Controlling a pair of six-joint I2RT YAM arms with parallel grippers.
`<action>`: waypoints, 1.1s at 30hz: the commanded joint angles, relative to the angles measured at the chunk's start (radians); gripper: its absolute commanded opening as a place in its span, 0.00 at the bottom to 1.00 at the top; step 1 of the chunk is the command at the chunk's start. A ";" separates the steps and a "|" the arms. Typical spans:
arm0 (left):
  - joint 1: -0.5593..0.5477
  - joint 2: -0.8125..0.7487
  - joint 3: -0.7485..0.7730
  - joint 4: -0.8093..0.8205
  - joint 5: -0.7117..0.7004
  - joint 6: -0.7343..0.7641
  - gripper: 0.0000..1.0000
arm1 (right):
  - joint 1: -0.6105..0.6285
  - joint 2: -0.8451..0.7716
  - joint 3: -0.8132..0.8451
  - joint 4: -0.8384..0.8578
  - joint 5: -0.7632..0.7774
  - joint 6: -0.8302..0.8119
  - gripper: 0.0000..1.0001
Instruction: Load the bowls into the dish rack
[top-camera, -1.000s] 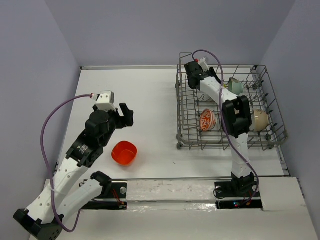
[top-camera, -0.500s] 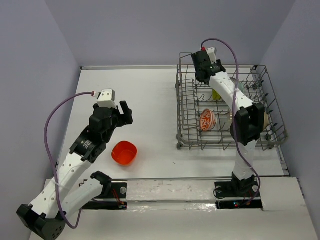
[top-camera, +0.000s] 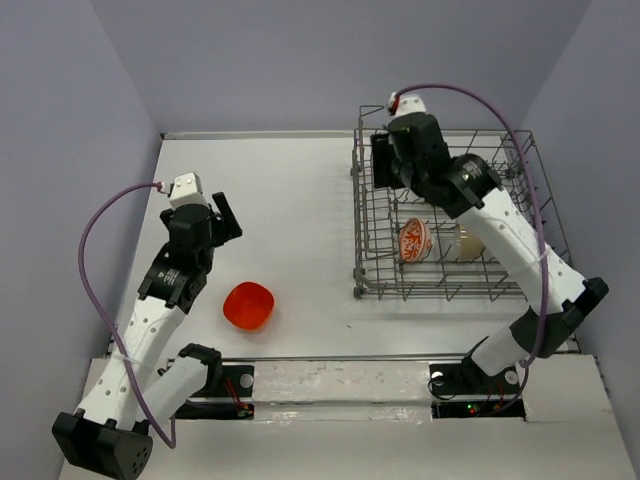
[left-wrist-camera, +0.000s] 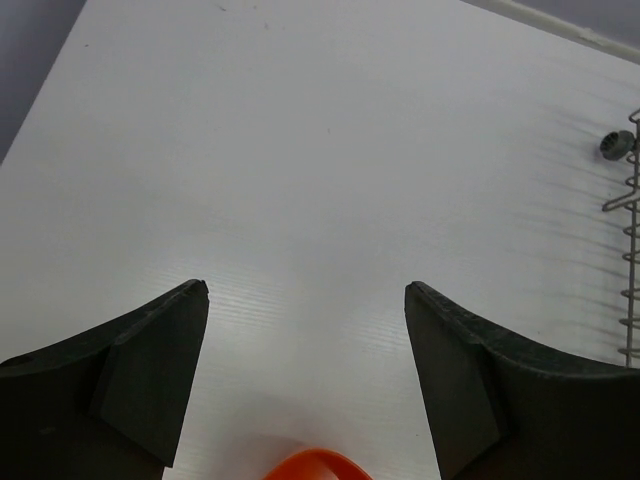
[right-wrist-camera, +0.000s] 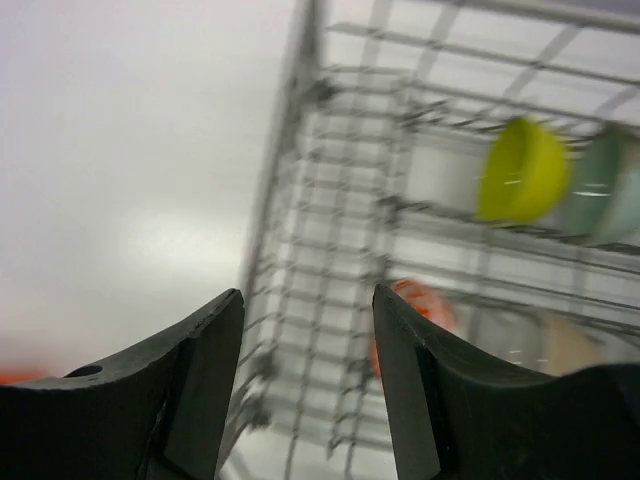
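The orange-red bowl (top-camera: 249, 305) sits on the table at the near left; its rim shows at the bottom of the left wrist view (left-wrist-camera: 315, 465). My left gripper (top-camera: 228, 218) is open and empty, above and beyond that bowl (left-wrist-camera: 305, 290). The grey wire dish rack (top-camera: 520, 150) stands at the right. It holds the red-patterned bowl (top-camera: 415, 240) and a cream bowl (top-camera: 470, 243). The blurred right wrist view also shows a lime bowl (right-wrist-camera: 522, 170) and a teal bowl (right-wrist-camera: 610, 185) on edge in the rack (right-wrist-camera: 300, 150). My right gripper (top-camera: 380, 170) is open and empty over the rack's far left part (right-wrist-camera: 308, 295).
The white table (top-camera: 290, 200) is walled by grey panels at the back and both sides. The rack's left corner (left-wrist-camera: 630, 250) shows at the right edge of the left wrist view. The right arm's forearm spans the rack.
The right arm has lifted out of the rack, its elbow swinging out to the right. The left gripper has pulled back to the left, away from the orange-red bowl.
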 joint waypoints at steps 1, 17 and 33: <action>0.109 -0.004 -0.007 0.029 -0.019 -0.035 0.88 | 0.201 -0.076 -0.126 0.021 -0.165 0.060 0.60; 0.462 0.006 -0.039 0.084 0.173 -0.087 0.88 | 0.779 0.118 -0.250 0.204 -0.047 0.152 0.61; 0.489 0.006 -0.039 0.094 0.198 -0.087 0.88 | 0.856 0.442 -0.051 0.316 -0.096 0.106 0.62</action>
